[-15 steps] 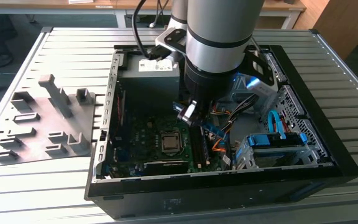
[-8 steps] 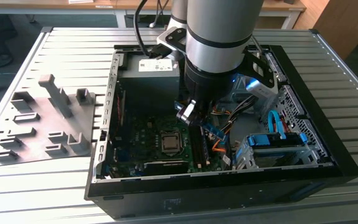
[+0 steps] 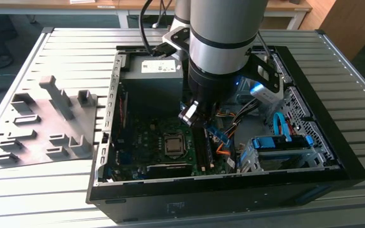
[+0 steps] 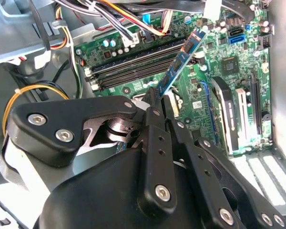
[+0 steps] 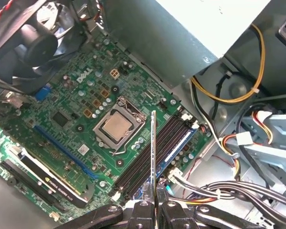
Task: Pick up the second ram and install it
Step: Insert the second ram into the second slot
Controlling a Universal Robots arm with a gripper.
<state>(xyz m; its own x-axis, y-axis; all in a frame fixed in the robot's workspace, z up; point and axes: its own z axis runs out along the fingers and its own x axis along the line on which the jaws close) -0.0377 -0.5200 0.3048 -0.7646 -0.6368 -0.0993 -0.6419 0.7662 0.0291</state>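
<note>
Closest up, black gripper (image 4: pixel 154 106) (image 5: pixel 155 204) in both wrist views, pinched narrow on the middle part of ram (image 4: pixel 177 61) (image 5: pixel 154 152). Held clear of the board, ends out on both sides of the fingertips.

Seen flat-on in the second wrist view: bluish sheen, small chips along its face, angled across the line of the memory slots (image 4: pixel 133 67). Seen edge-on in the first wrist view: a thin pale line crossing the slots (image 5: pixel 164 145), just beside the CPU socket (image 5: pixel 117 126). Not seated in any slot; touching at the far end or not, cannot tell. Long dark slots side by side, white latches at their ends.

Around the socket, green motherboard (image 5: pixel 81 90), with black fan (image 5: pixel 31 45) at one corner and graphics card (image 5: pixel 52 181) standing in its own slot, well apart from ram. Grey power supply (image 5: pixel 181 33) close past the slots, bundled cables (image 5: pixel 229 157) of yellow, black and red beside it.

In the exterior view, arm (image 3: pixel 220 42) reaching straight down into open case (image 3: pixel 169 204), gripper (image 3: pixel 193 118) low over the board's middle. Blue drive cage (image 3: pixel 277 147) inside the case, toward the exterior view's right. Outside the case, toward the exterior view's left, grey tray (image 3: pixel 33 147) of holder blocks lying on slatted table (image 3: pixel 334 52).
</note>
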